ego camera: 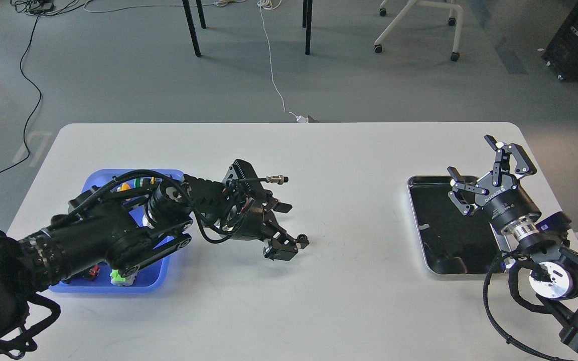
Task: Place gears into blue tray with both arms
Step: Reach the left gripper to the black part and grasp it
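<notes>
At the lower left of the frame, the blue tray (pixel 164 279) is partly covered by the left arm; coloured switches (pixel 118 277) are seen in it. Just right of it, at centre left, the left gripper (pixel 285 225) is held low over the table (pixel 349 281), its fingers spread; a gear (pixel 301 238) is seen at the lower fingertip, though a secure hold cannot be confirmed. The gear is judged light, rigid and easily dropped; it is best pinched across its toothed rim. At the right, the right gripper (pixel 489 168) is spread wide and empty above the black metal tray (pixel 419 220)
</notes>
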